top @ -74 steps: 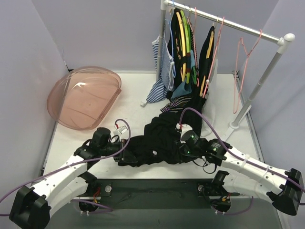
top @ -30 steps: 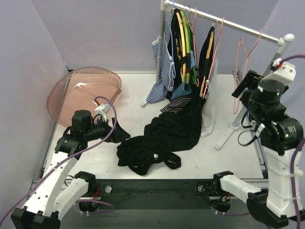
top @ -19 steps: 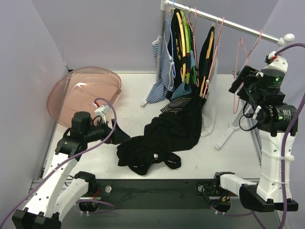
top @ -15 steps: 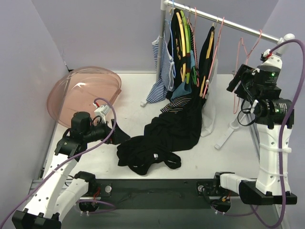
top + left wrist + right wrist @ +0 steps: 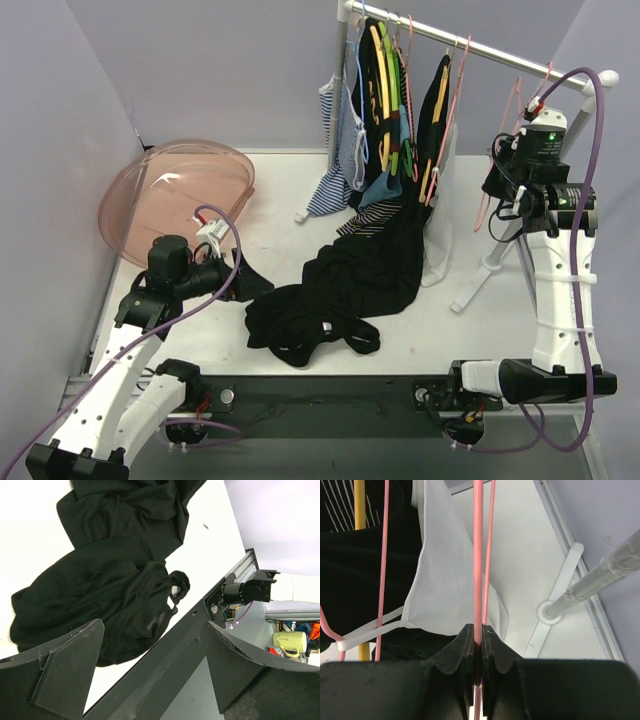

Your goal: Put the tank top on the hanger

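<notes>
The tank top [image 5: 305, 335], small and black with thin straps and a tiny white label, lies crumpled on the table near the front edge. In the left wrist view the tank top [image 5: 115, 615] sits just beyond my left gripper [image 5: 155, 675], which is open and empty. That left gripper [image 5: 248, 283] hovers at the garment's left side. The pink hanger [image 5: 484, 210] hangs from the rack at the right. My right gripper [image 5: 497, 175] is raised to it, and in the right wrist view my right gripper [image 5: 478, 640] is shut on the hanger's thin pink bar [image 5: 478, 555].
A larger black garment [image 5: 370, 265] trails from the rack [image 5: 470, 45] down onto the table beside the tank top. Striped top [image 5: 335, 150], yellow and green hangers and a white garment [image 5: 445, 580] hang there. The rack foot [image 5: 550, 612] stands at the right, a pink tub [image 5: 180, 200] at the left.
My right arm has swung up from the table to the rack, and its jaws have shut on the pink hanger, pulling it slightly left. The left arm has backed away from the clothes.
</notes>
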